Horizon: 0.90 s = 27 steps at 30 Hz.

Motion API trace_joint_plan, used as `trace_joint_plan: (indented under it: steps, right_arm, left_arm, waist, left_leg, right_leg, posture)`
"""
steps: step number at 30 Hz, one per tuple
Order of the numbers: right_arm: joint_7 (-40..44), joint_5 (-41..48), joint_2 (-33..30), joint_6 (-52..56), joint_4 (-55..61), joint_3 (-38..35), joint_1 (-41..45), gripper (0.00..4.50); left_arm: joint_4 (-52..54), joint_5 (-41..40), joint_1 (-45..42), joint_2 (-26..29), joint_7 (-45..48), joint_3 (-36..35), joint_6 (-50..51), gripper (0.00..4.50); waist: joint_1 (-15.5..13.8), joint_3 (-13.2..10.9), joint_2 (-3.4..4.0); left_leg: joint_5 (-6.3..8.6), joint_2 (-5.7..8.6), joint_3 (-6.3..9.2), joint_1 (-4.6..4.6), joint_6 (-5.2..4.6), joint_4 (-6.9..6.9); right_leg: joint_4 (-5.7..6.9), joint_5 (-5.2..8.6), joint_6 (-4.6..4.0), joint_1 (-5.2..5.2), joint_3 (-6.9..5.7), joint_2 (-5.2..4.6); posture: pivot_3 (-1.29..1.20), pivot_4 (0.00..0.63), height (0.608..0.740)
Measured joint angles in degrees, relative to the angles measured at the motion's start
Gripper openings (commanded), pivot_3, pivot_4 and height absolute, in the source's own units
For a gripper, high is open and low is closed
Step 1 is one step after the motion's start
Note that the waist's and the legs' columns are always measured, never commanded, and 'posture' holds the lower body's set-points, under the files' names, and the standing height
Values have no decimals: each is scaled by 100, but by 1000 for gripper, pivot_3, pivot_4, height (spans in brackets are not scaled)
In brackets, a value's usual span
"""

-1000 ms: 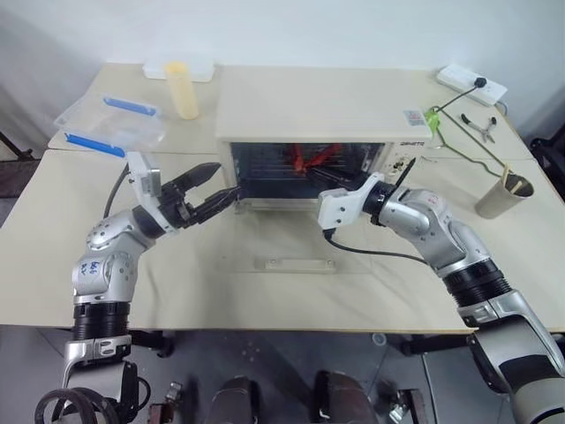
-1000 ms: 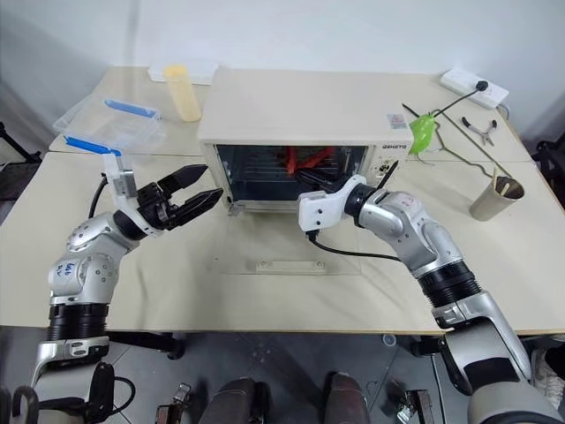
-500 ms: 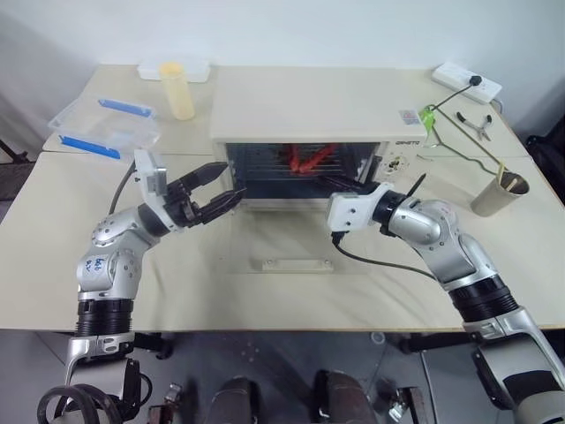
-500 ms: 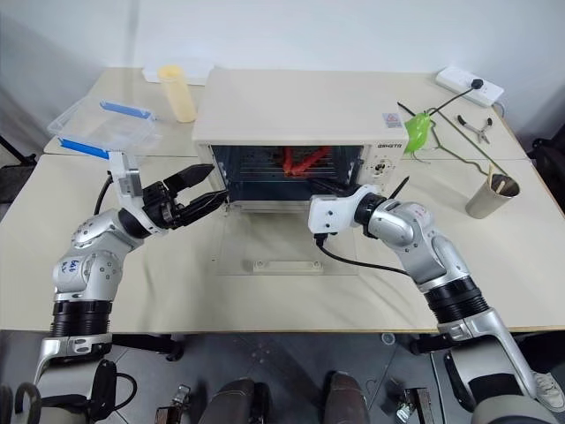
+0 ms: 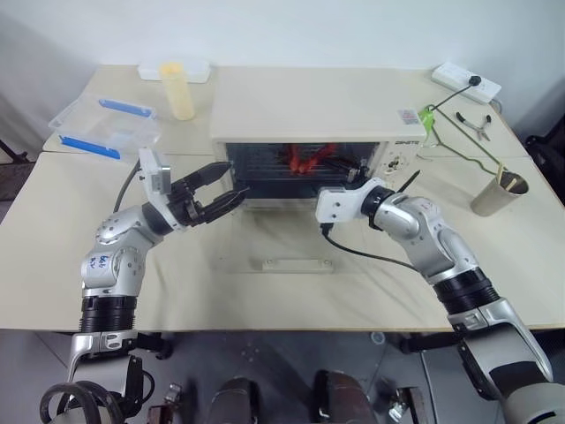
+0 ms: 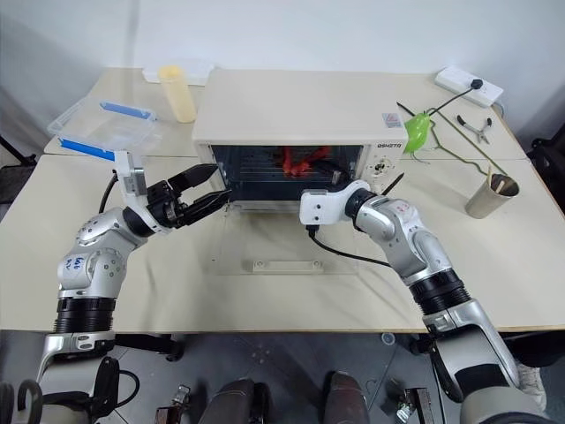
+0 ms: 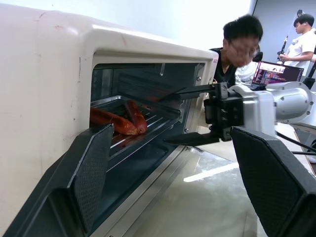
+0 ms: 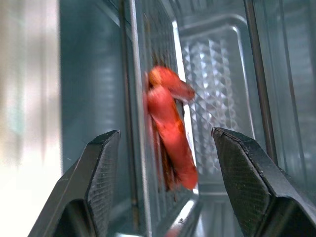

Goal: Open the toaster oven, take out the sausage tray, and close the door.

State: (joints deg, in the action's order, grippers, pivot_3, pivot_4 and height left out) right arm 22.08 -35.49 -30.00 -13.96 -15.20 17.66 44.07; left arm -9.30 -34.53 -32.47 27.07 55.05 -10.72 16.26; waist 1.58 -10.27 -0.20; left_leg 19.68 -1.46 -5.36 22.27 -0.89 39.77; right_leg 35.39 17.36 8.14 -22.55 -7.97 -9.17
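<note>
One toaster oven (image 6: 300, 124), perhaps two sausages (image 7: 118, 121), one cup (image 5: 500, 194)

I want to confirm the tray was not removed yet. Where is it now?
The tray sits inside the open oven, carrying the sausages, with the right gripper at the oven mouth.

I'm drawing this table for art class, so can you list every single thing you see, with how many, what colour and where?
toaster oven: one, cream-white, middle of the table, front open
door: one, clear glass, lying flat on the table in front of the oven
sausage tray: one, silver with red sausages, inside the oven
plastic box: one, clear with blue clips, far left of the table
plastic cup: one, pale yellow, left of the oven
power strip: one, white, far right corner
pliers: one, metal, right of the oven
paper cup: one, tan, right edge
people: two, in the background
left gripper: one, black, open, at the oven's left front corner
right gripper: one, black, open, at the oven mouth
</note>
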Motion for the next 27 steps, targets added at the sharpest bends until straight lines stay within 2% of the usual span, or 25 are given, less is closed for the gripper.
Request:
trace_joint_plan:
  steps: [6, 8, 18, 27]
  right_arm:
    - [-31, -68, 3, -79, -126, 125, 12, 554]
    - [2, -102, -1, -78, -148, 185, 12, 24]
    - [119, -27, -142, -242, -130, 207, 27, 24]
    - [502, 289, -462, -434, 477, 174, -277, 24]
  left_arm:
    - [0, 13, 0, -4, -2, 0, -13, 4029]
    - [0, 16, 0, -11, -4, 0, -19, 4029]
    - [-102, 67, -62, -97, 3, 1, -117, 4029]
    - [-473, 127, -364, -163, 73, 31, -233, 4029]
  waist:
    - [4, 0, 0]
    - [4, 0, 0]
    - [-3, 0, 0]
    - [1, -1, -1]
  left_leg:
    - [0, 0, -1, 0, 0, 0]
    - [0, 0, -1, 0, 0, 0]
    - [0, 1, 0, 1, 0, 1]
    - [0, 1, -2, 2, 0, -2]
  right_leg:
    - [0, 0, 0, 0, 0, 0]
    - [0, 0, 0, 0, 0, 0]
    - [2, 0, 0, -1, 1, 0]
    - [2, 0, 0, -7, 1, 0]
  posture:
    - [0, 150, 740]
    - [0, 150, 740]
    - [0, 150, 740]
    - [0, 150, 740]
